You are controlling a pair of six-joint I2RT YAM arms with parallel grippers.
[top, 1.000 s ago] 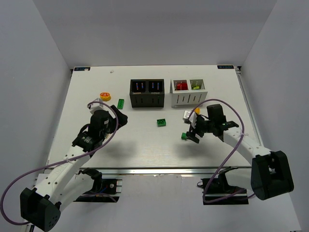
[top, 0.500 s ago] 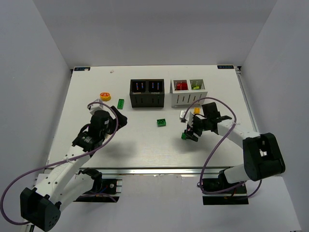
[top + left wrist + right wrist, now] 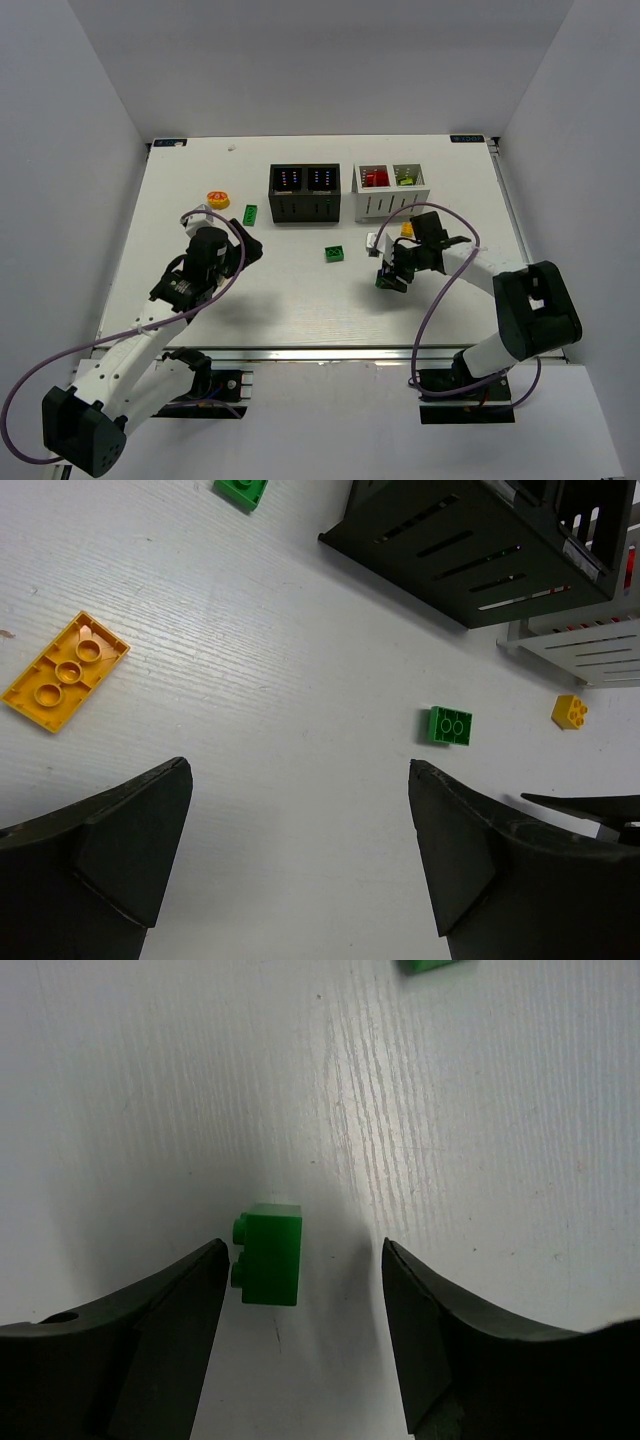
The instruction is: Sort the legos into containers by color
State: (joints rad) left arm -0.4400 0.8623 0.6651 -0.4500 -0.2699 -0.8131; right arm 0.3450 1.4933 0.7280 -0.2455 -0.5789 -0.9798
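A small green lego [image 3: 270, 1253] lies on its side between the fingers of my right gripper [image 3: 304, 1247], close to the left finger and clear of the right one. The jaws are open around it; from above this gripper [image 3: 390, 276] is low over the table, right of centre. My left gripper [image 3: 298, 770] hangs open over bare table at the left [image 3: 240, 246]. Loose legos: a green brick [image 3: 335, 254], a green one [image 3: 250, 213], an orange round piece [image 3: 218, 200], a yellow brick [image 3: 407, 229], an orange plate [image 3: 65, 669]. The black container [image 3: 304, 206] and white container [image 3: 390, 205] stand at the back.
The white container holds red pieces [image 3: 376, 177] in one compartment and lime ones [image 3: 404, 178] in the other. The left wrist view shows the black container's slotted side [image 3: 470, 540] ahead. White walls enclose the table on three sides.
My right gripper's jaws have narrowed around the small green lego, and that arm has moved lower. The left arm has not moved.
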